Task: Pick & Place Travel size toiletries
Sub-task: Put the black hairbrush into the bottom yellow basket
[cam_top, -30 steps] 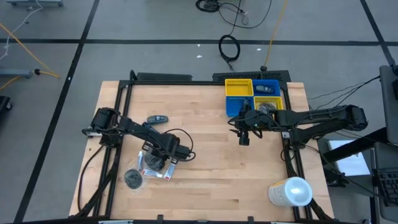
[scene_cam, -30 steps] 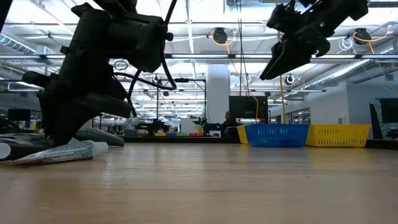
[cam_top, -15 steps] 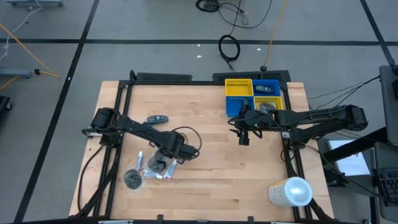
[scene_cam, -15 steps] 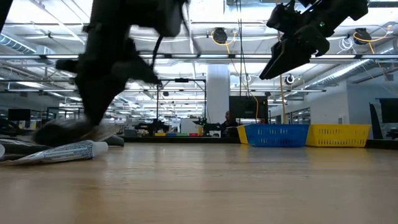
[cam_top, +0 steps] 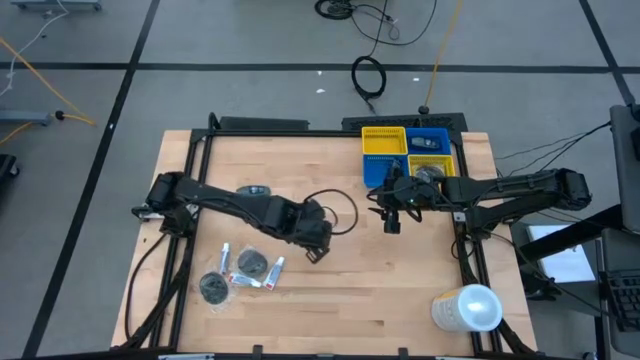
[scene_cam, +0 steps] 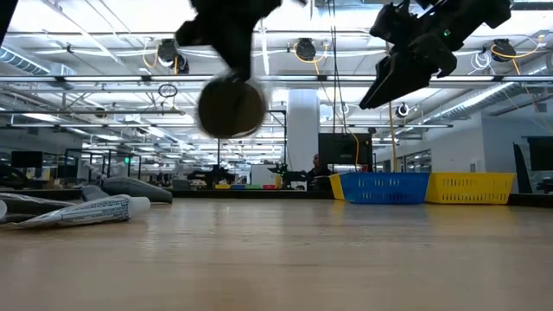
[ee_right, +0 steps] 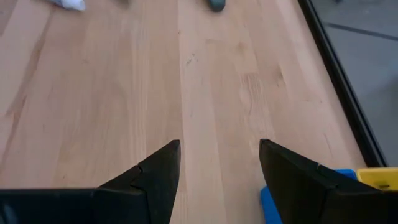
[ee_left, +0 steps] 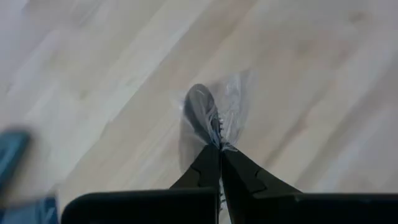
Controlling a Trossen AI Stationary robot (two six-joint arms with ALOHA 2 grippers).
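My left gripper (cam_top: 318,250) hangs over the table's middle, shut on a small round dark toiletry in clear wrapping (ee_left: 202,112), which the low view shows as a dark disc (scene_cam: 231,105) high above the wood. Other toiletries lie near the table's left front: white tubes (cam_top: 225,260) (scene_cam: 86,210), a dark item (cam_top: 252,263), a round dark tin (cam_top: 213,287) and a small dark bottle (cam_top: 252,190) farther back. My right gripper (cam_top: 392,222) (ee_right: 217,162) waits open in the air beside the bins, with nothing between its fingers. My left gripper pinches the clear wrapping (ee_left: 225,134) of the dark toiletry between its two fingertips (ee_left: 208,163). The fingers come from above, pointing steeply down. The toiletry hangs below them, lifted clear of the table.
Yellow (cam_top: 384,143) and blue (cam_top: 430,140) bins stand at the table's far right, also seen in the low view (scene_cam: 471,186) (scene_cam: 384,186). A big white cylinder (cam_top: 466,308) lies at the near right corner. Bare wood (cam_top: 350,290) spreads between the pile and the bins.
My left gripper has closed on the wrapped toiletry at the pile, then risen and swung toward the table's right, rolling its wrist. The toiletry has been lifted clear of the table. The tubes and the tin have stayed where they were.
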